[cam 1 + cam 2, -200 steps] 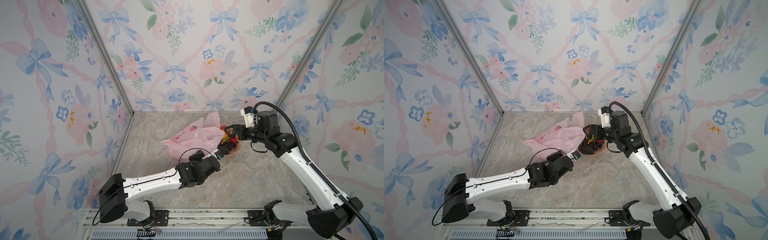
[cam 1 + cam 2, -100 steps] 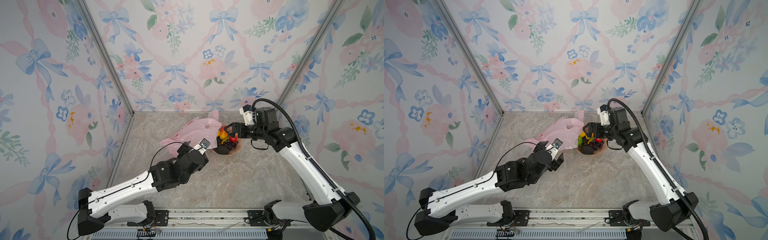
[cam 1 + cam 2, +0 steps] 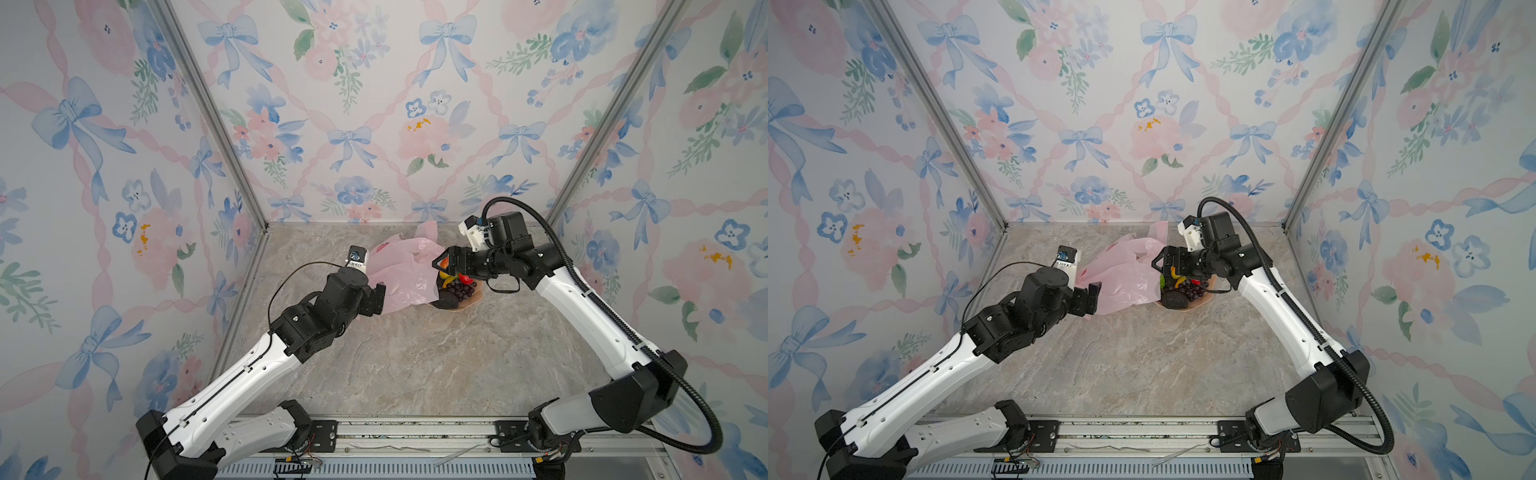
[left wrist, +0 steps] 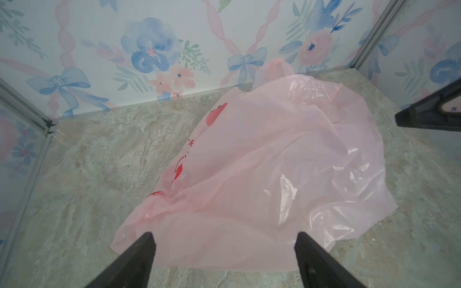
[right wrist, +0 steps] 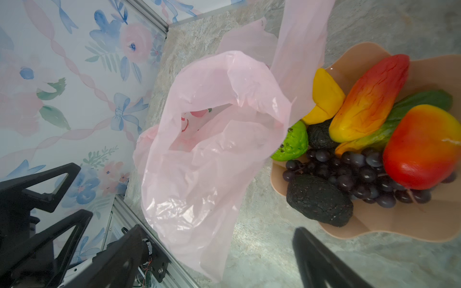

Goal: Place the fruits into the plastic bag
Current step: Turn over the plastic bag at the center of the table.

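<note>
The pink plastic bag lies crumpled on the marble floor, its mouth gaping toward the dish. The fruits sit in a peach scalloped dish beside it: a yellow one, two mangoes, a green kiwi half, dark grapes and a black bumpy piece. My left gripper is open over the bag's near left edge and holds nothing. My right gripper hangs open above the bag's mouth and the dish rim.
Floral walls with aluminium corner posts close in three sides. A metal rail runs along the front edge. A long green fruit also lies in the dish. Bare marble floor spreads in front of the bag.
My left gripper has opened and drawn back from the dish to the bag's left side. The bag's mouth has opened wider. My right gripper has shifted slightly left over the dish.
</note>
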